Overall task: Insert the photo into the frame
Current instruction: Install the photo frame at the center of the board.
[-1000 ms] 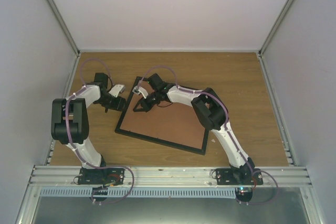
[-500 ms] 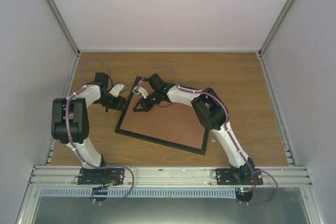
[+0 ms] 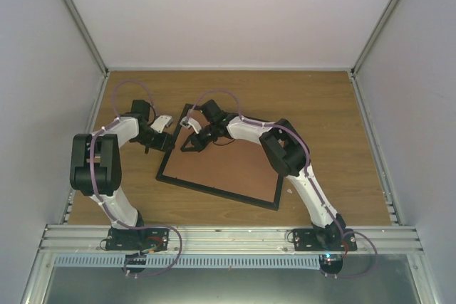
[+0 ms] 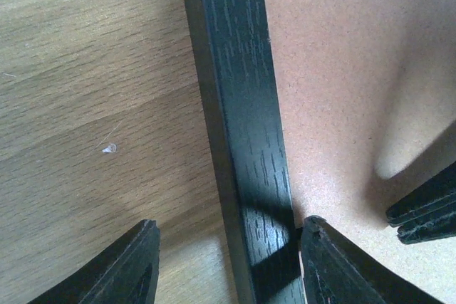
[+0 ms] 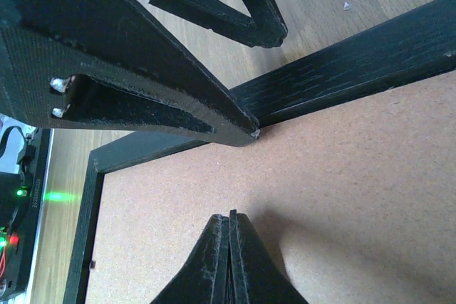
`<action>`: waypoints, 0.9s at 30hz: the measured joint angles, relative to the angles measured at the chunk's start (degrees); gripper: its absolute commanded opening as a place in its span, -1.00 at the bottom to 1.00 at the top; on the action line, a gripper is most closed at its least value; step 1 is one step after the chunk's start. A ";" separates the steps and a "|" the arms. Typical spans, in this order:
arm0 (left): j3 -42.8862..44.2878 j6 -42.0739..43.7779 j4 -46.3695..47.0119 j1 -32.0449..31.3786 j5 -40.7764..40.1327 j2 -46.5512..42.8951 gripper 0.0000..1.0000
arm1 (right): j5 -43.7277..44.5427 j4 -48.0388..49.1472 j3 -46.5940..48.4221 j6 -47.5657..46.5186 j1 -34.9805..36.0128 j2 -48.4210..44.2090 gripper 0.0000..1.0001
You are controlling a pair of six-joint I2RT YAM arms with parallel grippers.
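The black frame (image 3: 214, 191) lies flat on the table with a brown backing board (image 3: 228, 169) filling it. The photo is not in view. My left gripper (image 3: 169, 142) is open and straddles the frame's left rail (image 4: 239, 105). One finger (image 4: 335, 261) sits at the rail's inner edge on the board, and the other (image 4: 121, 268) stands over the table, apart from the rail. My right gripper (image 5: 229, 216) is shut on nothing, its tip just above the backing board (image 5: 320, 197) near the middle of the left rail, close to the left gripper's finger (image 5: 142, 69).
The wooden table (image 3: 320, 112) is walled by white panels on three sides. An aluminium rail (image 3: 228, 234) runs along the near edge by the arm bases. The two grippers are close together at the middle of the frame's left rail.
My left gripper has shifted slightly toward the frame's left rail. The right arm and the frame have not moved.
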 measured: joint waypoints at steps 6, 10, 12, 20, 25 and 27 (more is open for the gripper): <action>-0.26 0.13 0.79 -1.40 -2.27 -0.55 0.09 | -0.11 0.02 0.00 0.00 -0.20 0.02 -0.96; -0.63 0.20 1.66 -3.15 -5.09 -1.42 0.11 | -0.11 0.02 0.00 0.00 -0.37 0.02 -0.95; -0.98 0.20 2.45 -4.98 -8.31 -2.43 0.12 | -0.17 -0.02 0.00 0.02 -0.50 0.02 -0.95; 1.79 0.57 -0.35 -3.93 -7.89 -1.86 0.50 | 0.96 -0.70 1.14 -0.09 -1.77 0.00 -0.84; 8.81 3.58 -3.23 -1.95 -3.93 -2.38 0.76 | 1.64 -3.52 3.74 -0.90 -5.77 -0.20 -0.52; 10.64 5.60 -3.54 -1.99 -1.88 -3.52 0.81 | 1.53 -4.68 4.59 -1.73 -7.72 -1.14 -0.41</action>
